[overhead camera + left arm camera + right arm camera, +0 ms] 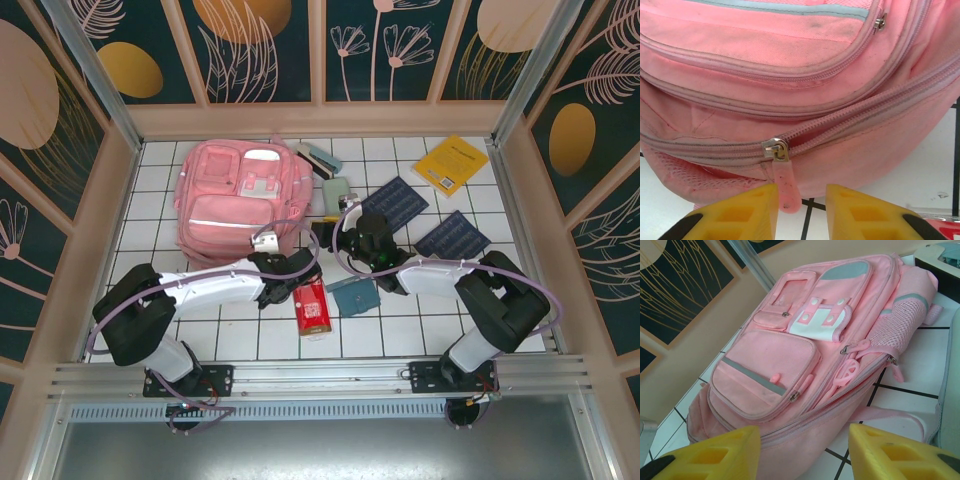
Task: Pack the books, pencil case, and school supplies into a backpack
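Backpack (235, 205) flat; red packet (313, 307), teal square (352, 296) nearby, navy books (395, 203) beyond.

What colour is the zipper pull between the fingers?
Pink; the zipper pull shows best in left wrist view.

Left wrist view: backpack (790, 60) spilling past frame top and both sides; red packet (940, 222) just corner sliver (bottom right). Top view: yellow book (451, 164) cover text too small to read.

Robot test cell: aluminium frame (300, 375), decorated wall panels (265, 45).
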